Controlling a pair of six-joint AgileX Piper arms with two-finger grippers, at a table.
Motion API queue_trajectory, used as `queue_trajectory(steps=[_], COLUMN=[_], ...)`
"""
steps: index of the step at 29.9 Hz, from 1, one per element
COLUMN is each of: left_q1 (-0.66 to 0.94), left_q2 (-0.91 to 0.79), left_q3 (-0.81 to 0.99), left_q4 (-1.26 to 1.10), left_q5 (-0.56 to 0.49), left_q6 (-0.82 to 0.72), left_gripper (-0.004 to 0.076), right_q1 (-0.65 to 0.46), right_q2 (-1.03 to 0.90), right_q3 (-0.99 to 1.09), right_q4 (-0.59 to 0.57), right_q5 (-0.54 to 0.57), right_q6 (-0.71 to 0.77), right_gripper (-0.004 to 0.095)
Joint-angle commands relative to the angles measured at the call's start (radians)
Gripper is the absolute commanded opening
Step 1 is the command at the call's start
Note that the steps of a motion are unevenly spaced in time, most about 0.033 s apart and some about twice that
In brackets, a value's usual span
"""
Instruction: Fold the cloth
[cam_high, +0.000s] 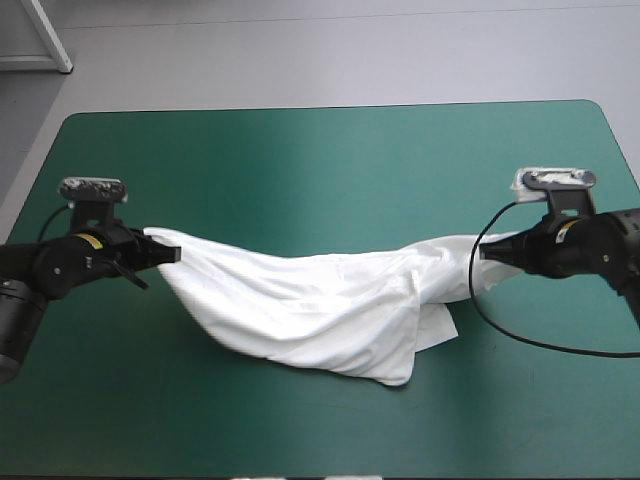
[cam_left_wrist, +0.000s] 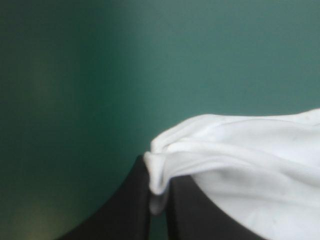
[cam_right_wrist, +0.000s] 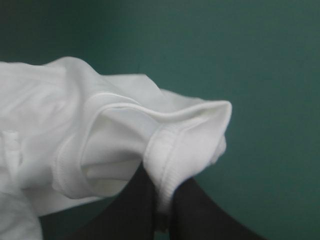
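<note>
The white T-shirt (cam_high: 320, 305) hangs stretched between my two grippers across the middle of the teal-green table, sagging and creased, its lower fold touching the cover near the front. My left gripper (cam_high: 168, 254) is shut on the T-shirt's left end; in the left wrist view a bunched edge of the T-shirt (cam_left_wrist: 240, 155) is pinched between the black fingers (cam_left_wrist: 125, 205), at the left gripper (cam_left_wrist: 157, 192). My right gripper (cam_high: 490, 254) is shut on the right end. In the right wrist view a ribbed hem of the T-shirt (cam_right_wrist: 165, 165) sits clamped in the right gripper (cam_right_wrist: 161, 200).
Bare teal-green cover (cam_high: 320, 160) lies beyond the shirt toward the far edge and in front of it toward the near edge. A white frame leg (cam_high: 50, 35) stands on the floor past the table's far left corner.
</note>
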Motion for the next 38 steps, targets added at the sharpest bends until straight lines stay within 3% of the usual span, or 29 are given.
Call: queue_trajectory(steps=[1,5,12,21,30,34,38], left_q1=[-0.004,-0.004,-0.004,-0.004,-0.004,-0.004,-0.004], left_q2=[-0.044,-0.053,-0.057,-0.081,-0.097,-0.097,-0.082], left_q3=[-0.215,-0.417,-0.724,-0.927,-0.914,-0.818,-0.699], left_q4=[0.017,0.066,0.175,0.367,0.363,0.328,0.262], left_q5=[0.070,0.157,0.236,0.270,0.369,0.328,0.209], left_q6=[0.003,0.003,0.003,0.010,0.016,0.016,0.018], left_gripper=[-0.0009,-0.0009,-0.0009,-0.0009,-0.0009,-0.0009,-0.0009], right_q1=[-0.001,-0.001,-0.001,-0.001,-0.001,-0.001,-0.001], right_q2=[-0.056,-0.070,-0.079,-0.079,-0.055,-0.030,0.016], right_q3=[-0.192,-0.405,-0.736,-0.972,-0.917,-0.842,-0.764], right_q4=[-0.035,-0.056,-0.067,-0.055,0.181,0.172,0.124], right_q5=[0.050,0.108,0.108,0.108,0.108,0.107,0.067], right_q6=[0.004,0.012,0.012,-0.008,-0.078,-0.080,-0.080], right_gripper=[-0.0015,-0.0015,-0.0015,-0.0015,-0.0015,-0.0015,-0.0015])
